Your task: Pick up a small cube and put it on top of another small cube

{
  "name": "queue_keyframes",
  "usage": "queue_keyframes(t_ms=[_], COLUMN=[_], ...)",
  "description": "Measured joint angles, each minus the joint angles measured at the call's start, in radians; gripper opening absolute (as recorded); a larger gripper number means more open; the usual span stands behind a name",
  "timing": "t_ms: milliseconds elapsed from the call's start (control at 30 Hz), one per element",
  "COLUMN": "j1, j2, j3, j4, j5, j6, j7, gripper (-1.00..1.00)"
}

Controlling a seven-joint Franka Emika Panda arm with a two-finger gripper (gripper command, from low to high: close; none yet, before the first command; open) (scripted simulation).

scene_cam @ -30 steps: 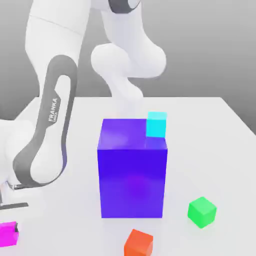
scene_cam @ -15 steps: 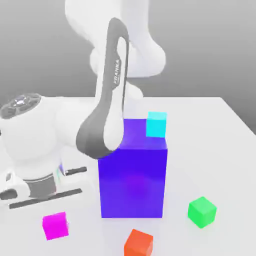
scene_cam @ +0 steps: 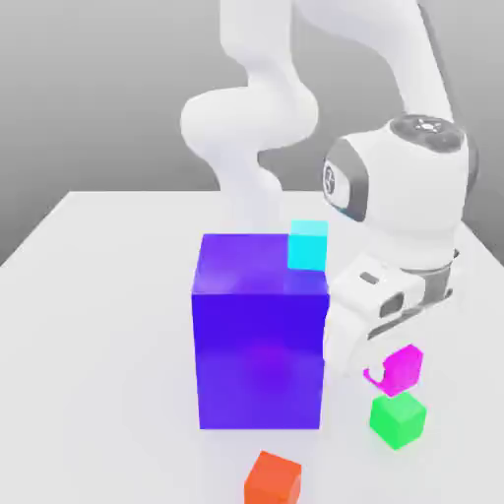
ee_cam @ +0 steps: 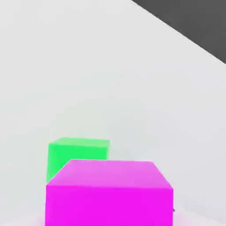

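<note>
Clamped on the magenta cube [scene_cam: 403,369], our gripper [scene_cam: 386,375] carries it in the air, just above the green cube [scene_cam: 398,417] and apart from it; in the hand view the magenta cube [ee_cam: 109,193] sits close in front with the green cube [ee_cam: 77,155] partly behind it. Our arm loops down from above, its hand pointing downward at the exterior view's right. Going from left to right, we see the big purple-blue block [scene_cam: 260,340] with the cyan cube [scene_cam: 308,245] on its top corner, the orange-red cube [scene_cam: 273,479] on the white table [scene_cam: 98,325] in front, then our hand and the two cubes.
</note>
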Motion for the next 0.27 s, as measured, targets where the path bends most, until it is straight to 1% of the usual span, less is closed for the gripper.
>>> queue_keyframes(t_ms=[133, 167, 267], j1=[-0.012, -0.016, -0.016], j2=[0.125, 0.149, 0.149], j3=[0.016, 0.022, 0.022], j4=[0.001, 0.002, 0.002], j5=[0.034, 0.041, 0.041], j6=[0.125, 0.147, 0.147], j7=[-0.016, -0.021, -0.021], gripper=[-1.0, 1.0, 1.0])
